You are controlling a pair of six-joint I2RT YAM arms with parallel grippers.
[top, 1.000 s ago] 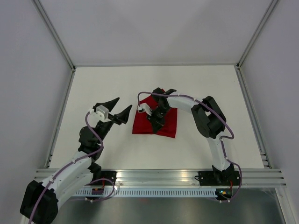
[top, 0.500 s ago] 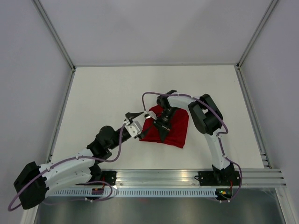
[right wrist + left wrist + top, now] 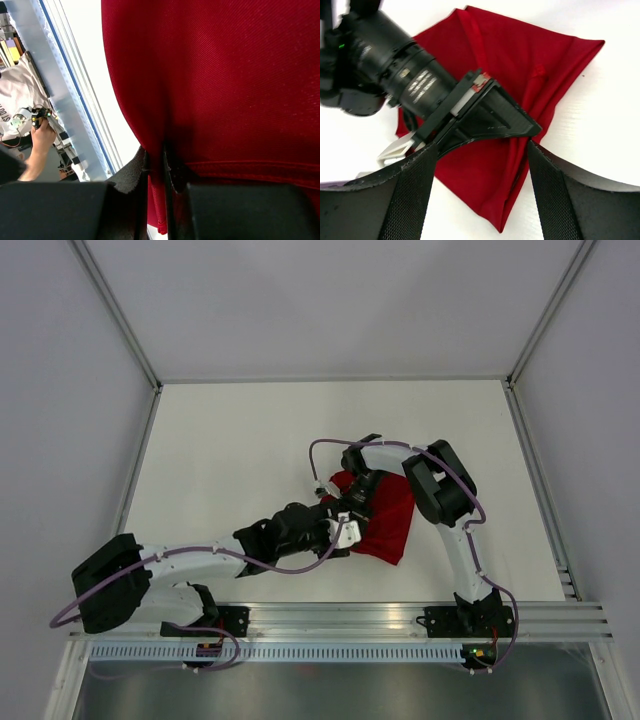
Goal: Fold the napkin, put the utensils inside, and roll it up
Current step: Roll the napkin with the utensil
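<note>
The red napkin (image 3: 395, 518) lies bunched right of the table's middle. My right gripper (image 3: 357, 502) reaches down onto its left part and is shut on a fold of the cloth, which shows pinched between the pads (image 3: 131, 172) in the right wrist view, where the napkin (image 3: 225, 75) fills the middle and right of the frame. My left gripper (image 3: 342, 524) reaches across from the left and stands open. Its fingers (image 3: 410, 200) straddle the napkin's (image 3: 520, 65) near corner, higher than the right gripper (image 3: 490, 112), without touching the cloth. The utensils are out of view.
The white table (image 3: 230, 440) is bounded by grey walls at the back and sides. An aluminium rail (image 3: 340, 615) runs along the near edge. Beyond the rail (image 3: 65, 95), a person's hand (image 3: 42, 140) shows in the right wrist view.
My left arm has swung from the table's left side across to the napkin, still open. The right gripper has kept its hold, and the napkin has shifted right and bunched up.
</note>
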